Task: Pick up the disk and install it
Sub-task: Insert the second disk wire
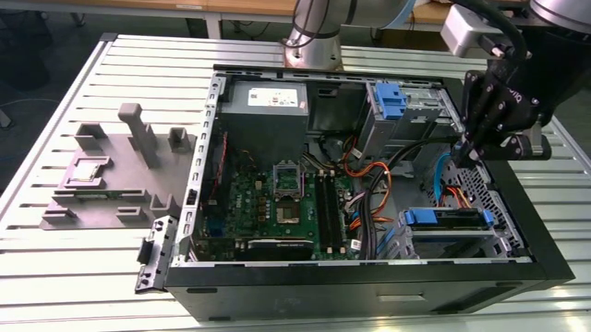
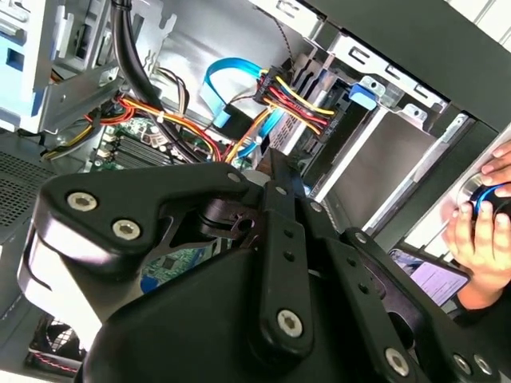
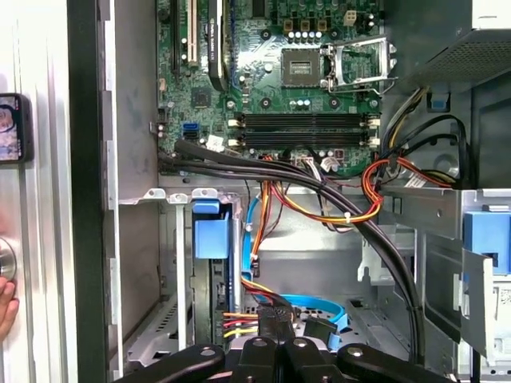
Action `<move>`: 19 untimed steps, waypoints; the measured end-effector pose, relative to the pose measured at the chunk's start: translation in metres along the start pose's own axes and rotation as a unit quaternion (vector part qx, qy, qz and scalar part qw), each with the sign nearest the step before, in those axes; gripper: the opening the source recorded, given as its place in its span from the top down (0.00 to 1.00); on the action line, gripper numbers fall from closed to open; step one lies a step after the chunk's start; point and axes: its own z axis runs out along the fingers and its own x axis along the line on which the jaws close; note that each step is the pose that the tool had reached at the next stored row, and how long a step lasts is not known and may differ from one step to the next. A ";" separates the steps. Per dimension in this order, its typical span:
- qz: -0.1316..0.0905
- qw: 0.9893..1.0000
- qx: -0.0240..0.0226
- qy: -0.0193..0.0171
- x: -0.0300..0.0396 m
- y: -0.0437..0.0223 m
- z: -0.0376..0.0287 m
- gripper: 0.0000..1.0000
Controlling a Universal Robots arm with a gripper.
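The disk (image 1: 449, 218), a flat drive in a bright blue carrier, sits in the metal drive cage (image 1: 499, 242) at the near corner of the open computer case, on the exterior view's right. In the first wrist view the disk (image 3: 211, 239) stands edge-on in the cage slot, its blue carrier end facing the motherboard. My gripper (image 1: 460, 158) hangs above the case's right wall, higher than the cage and apart from the disk. Its black linkage is seen close up in both wrist views.
Orange, red and blue cables (image 1: 369, 187) run between the motherboard (image 1: 277, 207) and the cage. A grey box with a white sticker (image 1: 268, 104) and a bare blue bracket (image 1: 389, 100) sit at the back. A grey fixture (image 1: 120, 173) lies left. A hand (image 2: 479, 231) and a phone (image 2: 435, 279) are outside the case.
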 end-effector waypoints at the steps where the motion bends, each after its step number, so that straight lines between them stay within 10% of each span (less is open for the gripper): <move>1: 0.000 1.000 -0.001 0.000 -0.0009 -0.0005 0.0001 0.90; 12: -0.001 1.000 -0.024 0.010 -0.0215 -0.0077 -0.0001 0.90; 19: -0.001 0.999 -0.026 0.037 -0.0326 -0.0108 -0.0001 0.90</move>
